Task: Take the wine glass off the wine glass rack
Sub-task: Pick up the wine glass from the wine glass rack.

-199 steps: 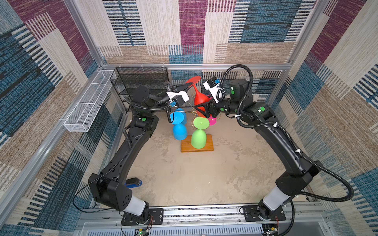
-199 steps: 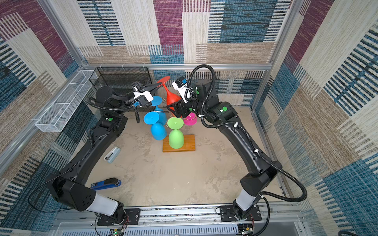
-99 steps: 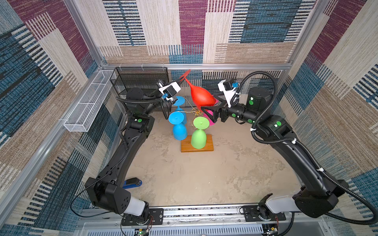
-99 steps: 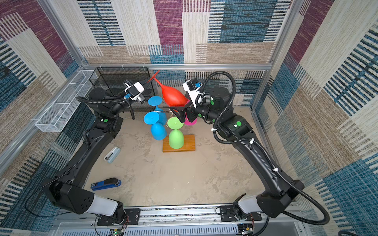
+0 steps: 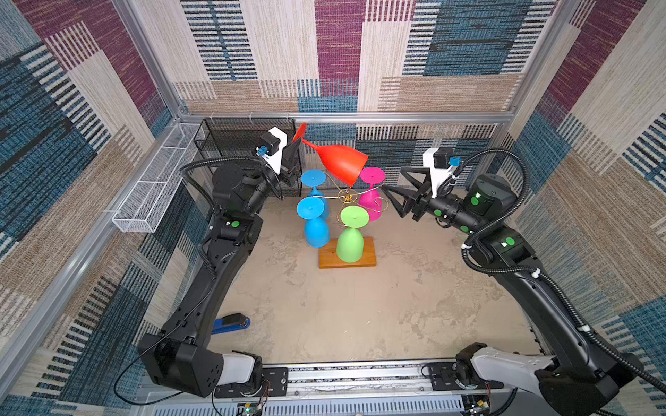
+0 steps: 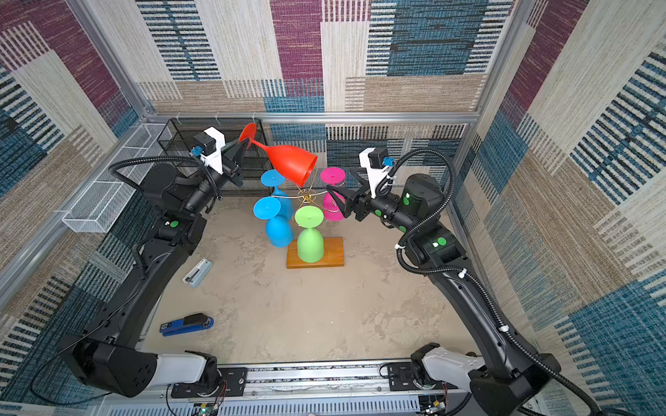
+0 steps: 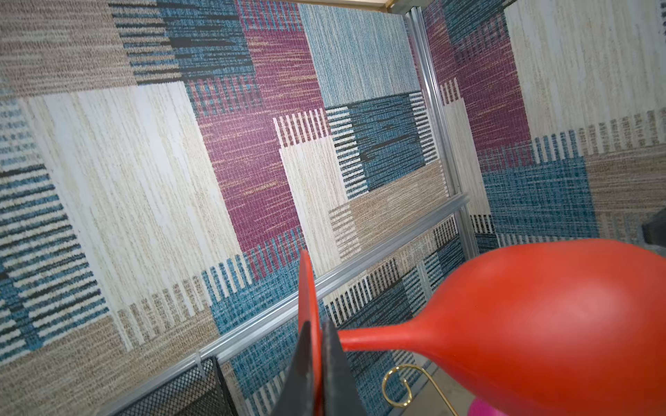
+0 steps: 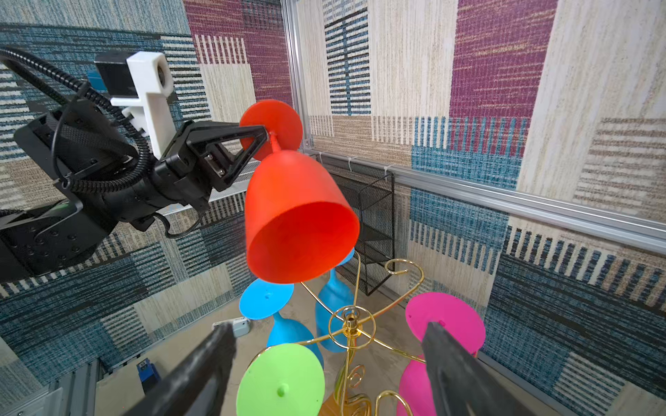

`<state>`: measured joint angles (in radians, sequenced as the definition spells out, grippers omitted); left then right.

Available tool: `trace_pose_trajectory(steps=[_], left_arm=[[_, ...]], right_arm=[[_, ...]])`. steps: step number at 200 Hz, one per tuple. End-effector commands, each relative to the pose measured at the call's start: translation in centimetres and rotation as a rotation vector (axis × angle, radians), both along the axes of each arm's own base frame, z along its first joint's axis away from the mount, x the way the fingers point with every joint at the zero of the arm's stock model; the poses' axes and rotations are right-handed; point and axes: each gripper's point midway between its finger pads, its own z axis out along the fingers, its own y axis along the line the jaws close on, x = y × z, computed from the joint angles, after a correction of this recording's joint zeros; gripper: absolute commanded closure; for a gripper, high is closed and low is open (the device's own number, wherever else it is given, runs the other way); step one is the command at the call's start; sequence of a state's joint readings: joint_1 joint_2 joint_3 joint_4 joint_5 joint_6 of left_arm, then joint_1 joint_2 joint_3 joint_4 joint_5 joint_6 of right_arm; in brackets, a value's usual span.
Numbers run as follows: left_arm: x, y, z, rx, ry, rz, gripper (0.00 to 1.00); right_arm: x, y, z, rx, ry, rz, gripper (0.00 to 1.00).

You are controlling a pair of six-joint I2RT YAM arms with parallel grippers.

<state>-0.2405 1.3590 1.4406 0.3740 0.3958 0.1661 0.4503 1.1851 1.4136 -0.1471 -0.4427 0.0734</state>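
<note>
Red wine glass [image 5: 340, 164] up off the wine glass rack [image 5: 367, 257], pinched by its foot.

The glass hangs tilted above the gold hub, mouth down. Its rim is near a scroll arm, and I can't tell whether they touch. My left gripper [image 7: 317, 324] is clenched on the foot disc, arm reared high by the black mesh shelf [image 5: 230, 138]. I judge I should lift clear of the wire before swinging, since the edge pinch may pivot. My right gripper [image 8: 328, 329] is released, jaws spread, levelled at the rack.

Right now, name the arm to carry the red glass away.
Left. The left hand pinches the red wine glass by its foot, above the wine glass rack; the right hand is open and empty.
</note>
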Motion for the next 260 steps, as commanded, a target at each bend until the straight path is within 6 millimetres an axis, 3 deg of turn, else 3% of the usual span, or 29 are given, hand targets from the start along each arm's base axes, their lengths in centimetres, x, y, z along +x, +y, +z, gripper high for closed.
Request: trace_pose_trajectory(steps=[1, 118, 168, 232, 257, 260], left_arm=[[-0.1, 0.4, -0.3, -0.098, 0.076, -0.031, 1.0], [-0.8, -0.4, -1.3, -0.161, 0.152, -0.146, 1.0], [-0.7, -0.6, -1.5, -0.184, 0.167, -0.166, 1.0], [-0.1, -0.2, -2.1, -0.225, 0.181, -0.151, 1.0], [0.0, -0.2, -2.1, -0.236, 0.18, -0.151, 1.0], [0.0, -0.2, -2.1, -0.238, 0.179, -0.151, 1.0]], right_arm=[[-0.6, 1.1, 1.5, 0.053, -0.029, 0.089, 0.22], [3.4, 4.2, 1.0, 0.066, -0.006, 0.168, 0.33], [4.6, 5.6, 1.1, 0.088, 0.016, 0.224, 0.51], [4.7, 6.1, 0.6, 0.105, 0.05, 0.242, 0.83], [4.8, 6.5, 0.3, 0.11, 0.073, 0.255, 1.0], [4.5, 6.4, 1.2, 0.118, 0.055, 0.257, 1.0]])
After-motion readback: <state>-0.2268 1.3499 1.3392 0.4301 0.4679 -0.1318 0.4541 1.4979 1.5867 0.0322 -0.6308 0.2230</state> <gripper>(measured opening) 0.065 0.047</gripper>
